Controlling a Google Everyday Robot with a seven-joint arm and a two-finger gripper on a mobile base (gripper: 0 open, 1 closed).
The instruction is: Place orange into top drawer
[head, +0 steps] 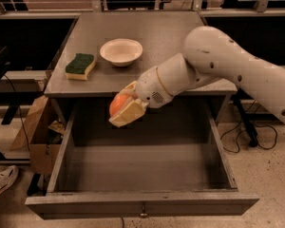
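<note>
The orange [118, 103] is a smooth round fruit held between the cream fingers of my gripper [124, 107]. The gripper is shut on it and hangs above the back left part of the open top drawer [142, 204], just in front of the cabinet's top edge. The drawer is pulled fully out, wide and grey, with a small knob at the middle of its front panel. Its inside shows nothing in it. My white arm reaches in from the right.
On the grey cabinet top [180, 42] stand a cream bowl [121, 51] and a green-and-yellow sponge [80, 65]. A cardboard box [35, 132] and a shoe [2, 182] lie on the floor to the left. Cables [256, 137] run on the right.
</note>
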